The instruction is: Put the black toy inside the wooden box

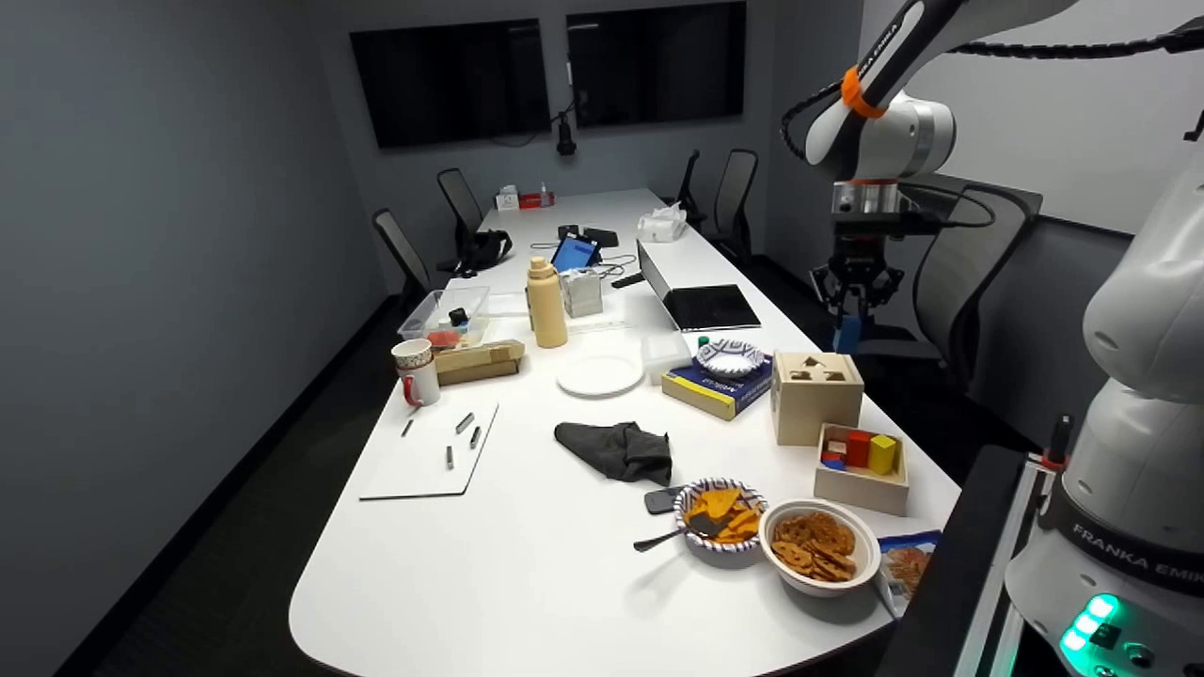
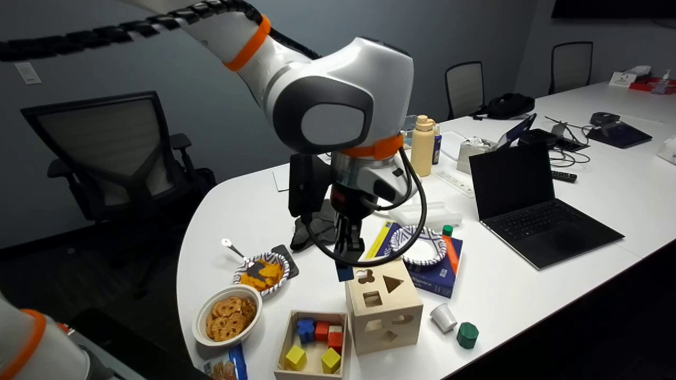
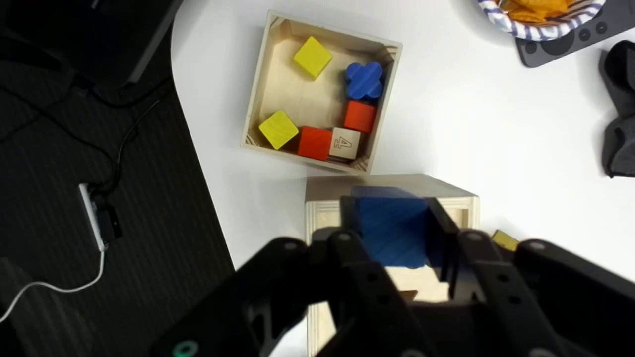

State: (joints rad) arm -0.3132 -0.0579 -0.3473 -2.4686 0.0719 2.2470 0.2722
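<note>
The wooden box (image 1: 815, 414) is a pale cube with cut-out shape holes in its top and sides. It stands near the table edge, as also seen in an exterior view (image 2: 398, 303) and the wrist view (image 3: 421, 282). My gripper (image 1: 854, 308) is shut on a blue block (image 1: 847, 336), which sticks out below the fingertips. The block also shows in an exterior view (image 2: 345, 273) and fills the jaws in the wrist view (image 3: 392, 233). The gripper points down and holds the block above the box, apart from it. It hides part of the box's top. I see no clearly black toy.
A low wooden tray (image 1: 861, 494) with coloured blocks stands beside the box. A bowl of pretzels (image 1: 818, 547) and a bowl of chips (image 1: 720, 515) are nearby. A book (image 2: 435, 279) with a paper bowl, a grey cup (image 2: 443, 318) and a green block (image 2: 467, 335) lie around the box.
</note>
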